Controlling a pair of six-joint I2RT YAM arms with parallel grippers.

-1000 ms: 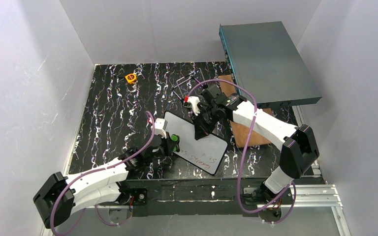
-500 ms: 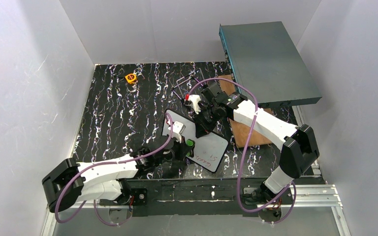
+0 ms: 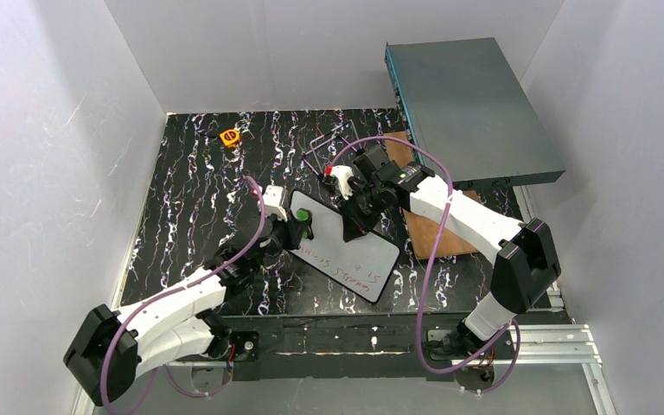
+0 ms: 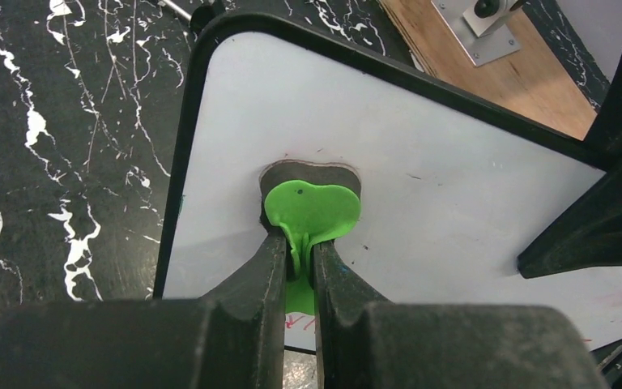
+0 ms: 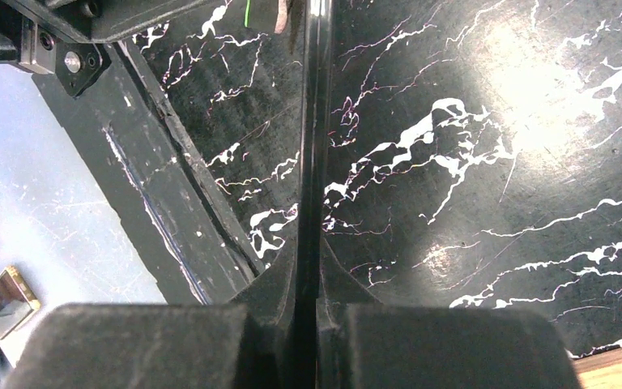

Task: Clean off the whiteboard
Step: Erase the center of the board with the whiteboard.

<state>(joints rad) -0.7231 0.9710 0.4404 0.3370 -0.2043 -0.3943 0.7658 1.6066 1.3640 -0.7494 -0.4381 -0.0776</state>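
Since the earlier frame, the left gripper point(image 3: 298, 220) is being carried off the near half of the small, rectangular, black-framed whiteboard point(image 3: 372, 251) and up to that board's far-left corner, while the board itself is being kept in much the same spot. Its fingers are being held clenched on the stem of a bright green, round-headed plastic eraser point(image 4: 312, 212) with a dark felt pad, and the pad is being pressed against the white surface just inside that corner. The whiteboard is being held up at a tilt over the black, white-veined table top point(image 3: 199, 190), with a brown wooden board point(image 3: 432, 240) lying just off its right side. It is being steadied by the right gripper point(image 3: 356, 214), whose fingers are being kept clamped tight on the frame at the board's far-right edge. Red handwriting point(image 3: 346, 271) is being left along the board's near-left edge, so the wiping is judged only partly done. For the stroke in hand to go well, the pad is best kept flat and firmly pressed while being drawn from the corner down over the remaining writing in overlapping passes. The right-hand grip is best held fast so that the board is not being slid or twisted under the pressure.
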